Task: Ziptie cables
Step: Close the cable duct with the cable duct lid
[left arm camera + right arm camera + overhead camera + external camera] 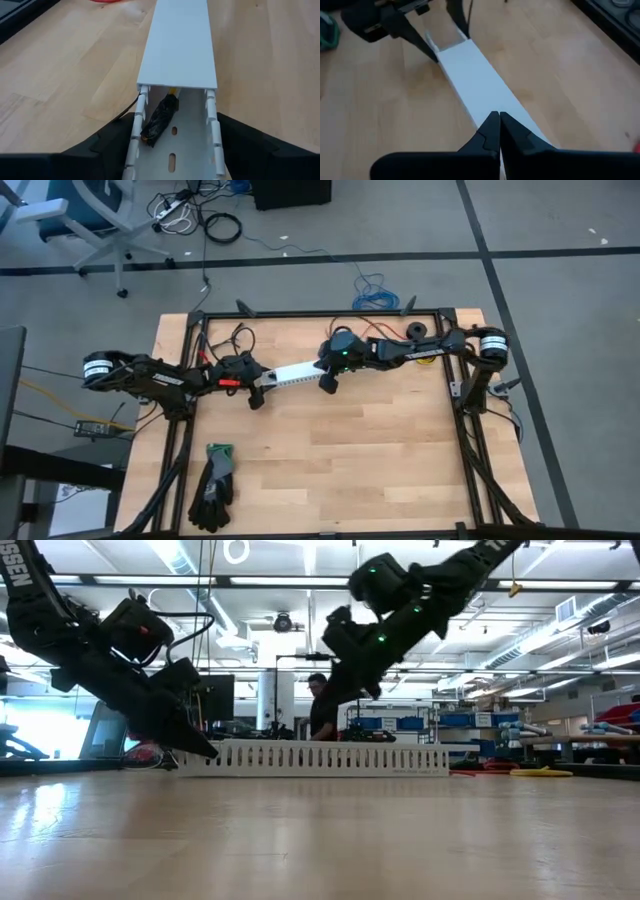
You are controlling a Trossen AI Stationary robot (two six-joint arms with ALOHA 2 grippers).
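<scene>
the cables [161,119] are seen only in the left wrist view, at lower centre, as a small dark wrapped end with a glimpse of yellow wire, lying inside a white slotted channel [175,150] and running on under its white cover [177,42]; the rest of the bundle is hidden. they are judged light, soft and floppy, likely to splay once freed, so hold is best taken on the firmer dark end or on the wires gathered just behind it, gently, as thin wires can kink. in the high view the channel [290,374] lies near the upper middle of the wooden table [380,460]. the left gripper [258,394], at the channel's left end, is set wide, one finger on each side of the channel walls. the right gripper [496,131] is pressed fully together, its tips resting on or just above the cover near the channel's middle; contact cannot be told. a pair of dark gloves [213,485] lies at lower left, well apart.
</scene>
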